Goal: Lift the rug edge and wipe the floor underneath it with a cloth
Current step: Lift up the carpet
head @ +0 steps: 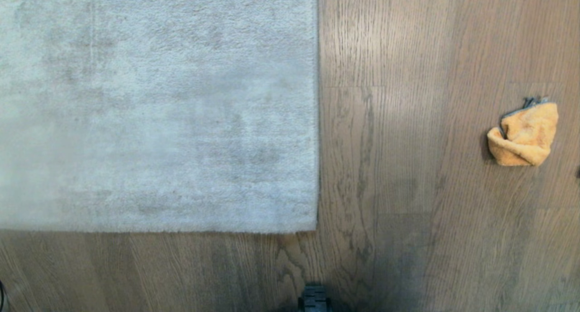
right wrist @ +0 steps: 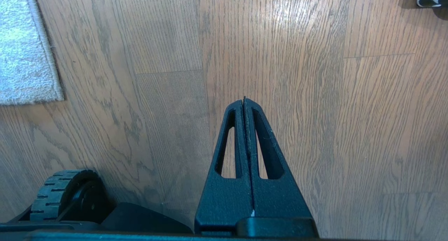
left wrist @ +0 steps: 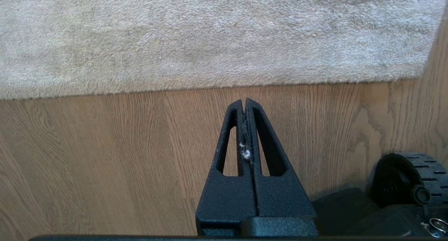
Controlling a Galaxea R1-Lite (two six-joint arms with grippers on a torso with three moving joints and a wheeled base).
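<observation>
Two grippers hang low beside the robot's base, neither in the head view, each seen only from its own wrist camera. Nearest, the left gripper (left wrist: 245,100) has its black fingers pressed tight together with nothing between them but a few specks of white lint, poised above bare floor (left wrist: 105,157) just short of the rug edge (left wrist: 210,85); a black ribbed wheel (left wrist: 413,179) of the base sits beside it. The right gripper (right wrist: 244,100) is likewise clenched and empty, over open planks with another wheel (right wrist: 59,195) close by and the rug's corner off to one side. Farther out in the head view, the pale grey rug (head: 158,108) lies flat, its near border and right-hand border meeting at a corner, none of it lifted. Well apart from the rug, to the robot's right, the cloth (head: 523,135) lies crumpled on the brown wood-grain floor, orange-yellow with grey trim showing at its far side, touched by neither gripper.
</observation>
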